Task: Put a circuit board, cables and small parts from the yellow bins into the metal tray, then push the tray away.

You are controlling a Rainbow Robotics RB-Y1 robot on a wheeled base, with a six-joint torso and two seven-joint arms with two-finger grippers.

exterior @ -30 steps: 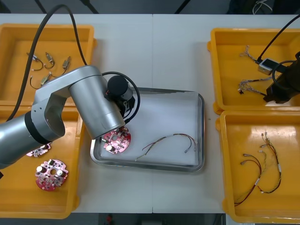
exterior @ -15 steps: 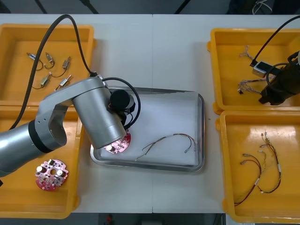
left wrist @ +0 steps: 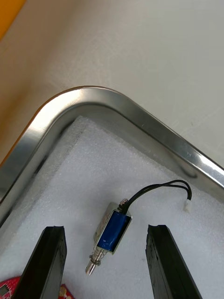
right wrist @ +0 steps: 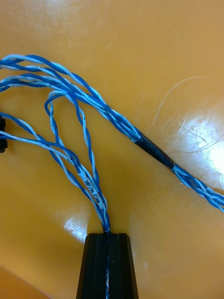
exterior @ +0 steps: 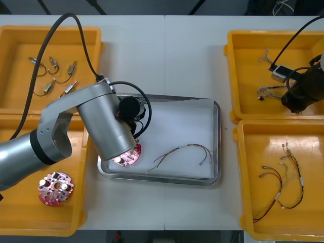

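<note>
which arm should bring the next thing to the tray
Right: the right gripper is shut on the blue and white cable; the left gripper stands open over the metal tray.

Left gripper (left wrist: 106,229): black fingers (left wrist: 51,261) spread wide, hanging over a rounded corner of the metal tray (left wrist: 70,100). Small metal part (left wrist: 112,231), blue body with a silver pin, lies on the white padding (left wrist: 70,187) between the fingers, touching neither. Thin black leads (left wrist: 158,187) loop from it to a white plug (left wrist: 188,206). Red circuit board (left wrist: 9,287) edge beside one finger. Beyond the rim, light table (left wrist: 154,56); sliver of yellow bin (left wrist: 7,14) past that
</note>
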